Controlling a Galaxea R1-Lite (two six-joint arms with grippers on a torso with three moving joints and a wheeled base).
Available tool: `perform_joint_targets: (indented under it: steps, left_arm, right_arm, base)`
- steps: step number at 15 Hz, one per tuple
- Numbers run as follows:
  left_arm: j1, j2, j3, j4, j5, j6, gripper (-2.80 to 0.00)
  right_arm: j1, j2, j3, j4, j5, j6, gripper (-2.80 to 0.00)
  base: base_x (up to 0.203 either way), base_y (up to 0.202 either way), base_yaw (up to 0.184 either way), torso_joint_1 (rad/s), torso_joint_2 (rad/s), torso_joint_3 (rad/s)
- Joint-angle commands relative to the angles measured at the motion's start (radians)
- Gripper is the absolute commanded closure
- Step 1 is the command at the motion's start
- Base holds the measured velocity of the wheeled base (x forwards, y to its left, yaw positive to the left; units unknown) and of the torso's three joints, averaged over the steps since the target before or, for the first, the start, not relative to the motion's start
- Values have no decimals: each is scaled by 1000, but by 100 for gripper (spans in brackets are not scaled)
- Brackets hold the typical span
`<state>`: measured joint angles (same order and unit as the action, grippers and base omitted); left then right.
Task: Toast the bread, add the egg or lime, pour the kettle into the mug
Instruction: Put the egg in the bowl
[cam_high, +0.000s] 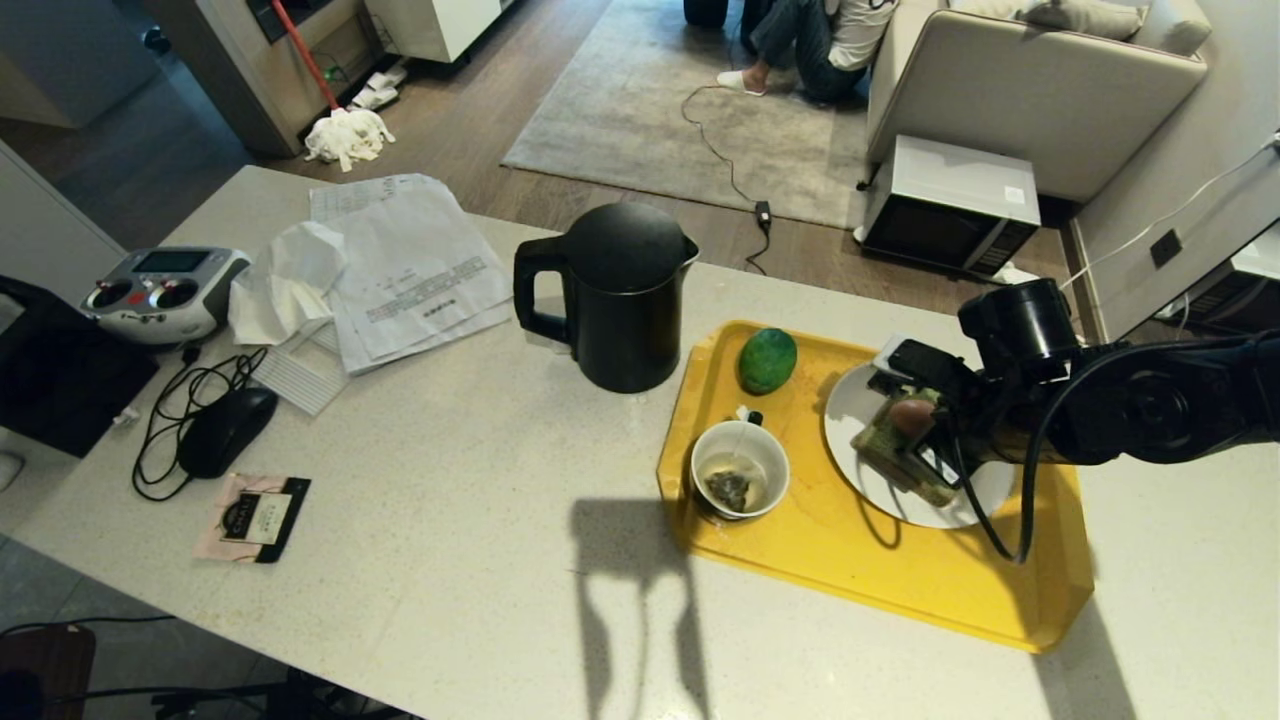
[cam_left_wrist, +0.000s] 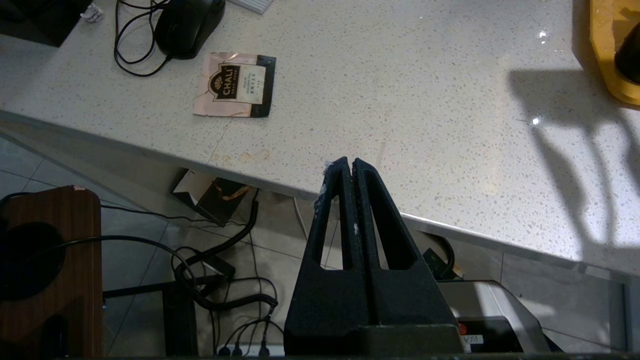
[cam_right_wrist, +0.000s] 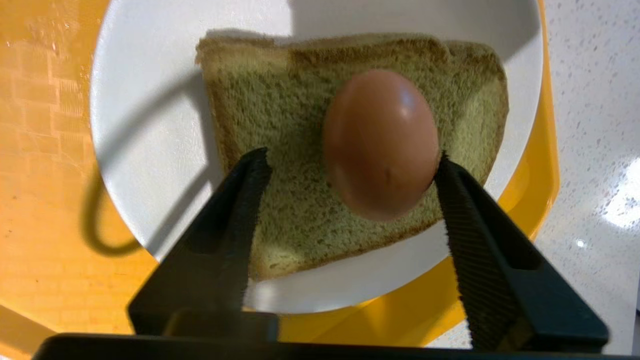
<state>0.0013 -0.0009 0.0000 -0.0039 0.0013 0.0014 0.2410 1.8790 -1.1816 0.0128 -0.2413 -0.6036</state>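
Observation:
The reddish-brown egg lies on the pale green bread, which rests on a white plate on the yellow tray. My right gripper is open around the egg; one finger sits at its side, the other stands well clear. In the head view the right gripper hovers over the plate. The dark green lime is at the tray's far corner. The mug holds a tea bag. The black kettle stands left of the tray. My left gripper is shut and empty at the counter's near edge.
Papers, a remote controller, a computer mouse with its cable and a tea sachet lie on the counter's left part. Beyond the counter a microwave stands on the floor and a person sits by the sofa.

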Motion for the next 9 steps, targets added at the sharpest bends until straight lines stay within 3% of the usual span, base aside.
perform_joint_targets:
  steps: [1, 9]
  left_arm:
    - [0, -1, 0, -1, 0, 0, 0]
    - [0, -1, 0, -1, 0, 0, 0]
  right_arm:
    - [-6, -17, 9, 0, 0, -4, -280]
    - [-37, -133, 34, 9, 5, 9, -280]
  base:
    - [0, 0, 0, 0, 0, 0]
    - [0, 0, 0, 0, 0, 0]
